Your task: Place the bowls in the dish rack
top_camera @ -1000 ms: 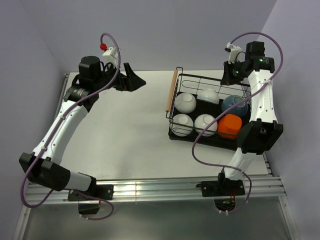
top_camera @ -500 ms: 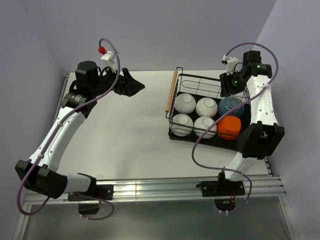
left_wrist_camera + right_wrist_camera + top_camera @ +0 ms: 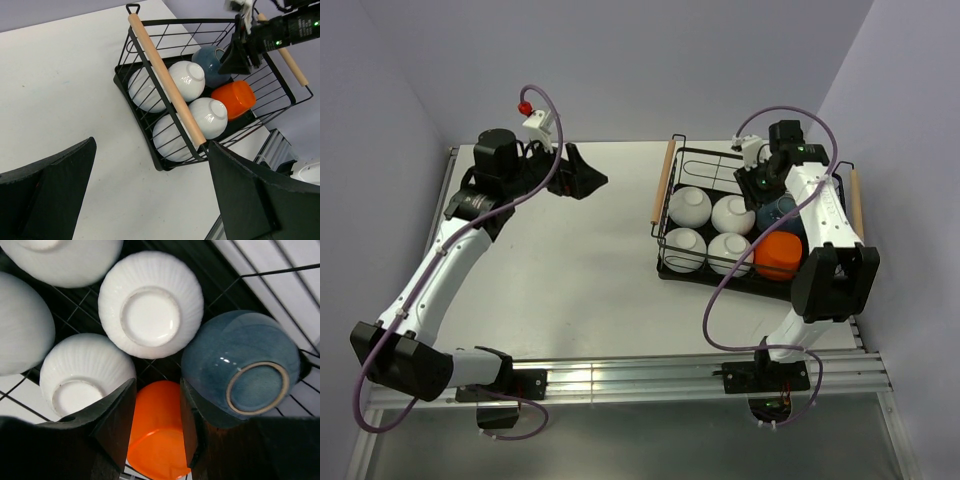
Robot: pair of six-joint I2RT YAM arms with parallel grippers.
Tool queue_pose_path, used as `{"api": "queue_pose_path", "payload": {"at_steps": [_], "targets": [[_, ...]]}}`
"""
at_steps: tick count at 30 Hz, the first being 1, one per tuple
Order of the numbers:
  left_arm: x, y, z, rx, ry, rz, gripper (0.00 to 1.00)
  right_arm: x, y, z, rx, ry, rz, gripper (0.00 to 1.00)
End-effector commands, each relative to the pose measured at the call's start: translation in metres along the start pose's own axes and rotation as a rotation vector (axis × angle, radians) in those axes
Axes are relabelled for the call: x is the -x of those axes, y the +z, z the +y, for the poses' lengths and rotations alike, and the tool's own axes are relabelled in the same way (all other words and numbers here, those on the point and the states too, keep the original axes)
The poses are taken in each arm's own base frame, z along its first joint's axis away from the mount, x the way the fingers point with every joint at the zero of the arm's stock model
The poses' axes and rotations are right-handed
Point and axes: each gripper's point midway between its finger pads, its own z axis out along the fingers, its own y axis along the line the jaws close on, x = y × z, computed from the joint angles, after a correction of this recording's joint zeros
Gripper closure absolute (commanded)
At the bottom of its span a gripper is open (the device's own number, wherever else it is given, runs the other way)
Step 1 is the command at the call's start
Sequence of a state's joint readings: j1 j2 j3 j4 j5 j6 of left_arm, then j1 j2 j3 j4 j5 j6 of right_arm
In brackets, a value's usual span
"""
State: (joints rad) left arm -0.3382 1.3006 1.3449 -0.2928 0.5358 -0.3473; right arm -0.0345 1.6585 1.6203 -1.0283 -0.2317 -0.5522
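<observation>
The black wire dish rack [image 3: 705, 153] stands at the right of the table, with wooden handles [image 3: 663, 182] at two ends. Six bowls lie upside down in it: four white ones [image 3: 690, 205], a dark blue one [image 3: 784, 212] and an orange one [image 3: 780, 252]. My right gripper [image 3: 758, 186] hovers over the rack's back part, narrowly open and empty. In the right wrist view its fingers [image 3: 117, 412] frame the orange bowl [image 3: 160, 440] below, between a white bowl [image 3: 150, 310] and the blue bowl [image 3: 245, 365]. My left gripper [image 3: 588, 176] is wide open and empty, left of the rack [image 3: 165, 80].
The bare white tabletop [image 3: 570, 260] stretches left of the rack. Grey walls close the back and sides. A metal rail [image 3: 620, 375] runs along the near edge by the arm bases. Purple cables loop above both arms.
My right gripper has moved from the rack's back right corner leftward and down over the bowls. The back middle white bowl has settled flat. My left arm has shifted slightly.
</observation>
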Motion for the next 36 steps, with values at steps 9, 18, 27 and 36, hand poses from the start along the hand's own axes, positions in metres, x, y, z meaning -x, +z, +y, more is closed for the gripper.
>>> {"api": "queue_pose_path", "payload": {"at_steps": [9,18,27,36], "targets": [[0.001,-0.015,0.016,0.124,0.034,0.005,0.01,0.037,-0.011,0.012,-0.04,0.031,-0.13,0.47],[-0.021,-0.035,0.07,0.348,-0.007,0.171,0.01,0.062,-0.102,0.045,-0.005,0.125,-0.383,0.1],[-0.041,-0.077,0.086,0.46,0.026,0.188,0.01,0.022,-0.167,0.091,0.009,0.191,-0.526,0.0],[-0.048,-0.129,0.07,0.544,0.088,0.116,0.0,-0.045,-0.15,0.115,-0.013,0.183,-0.503,0.0]]}}
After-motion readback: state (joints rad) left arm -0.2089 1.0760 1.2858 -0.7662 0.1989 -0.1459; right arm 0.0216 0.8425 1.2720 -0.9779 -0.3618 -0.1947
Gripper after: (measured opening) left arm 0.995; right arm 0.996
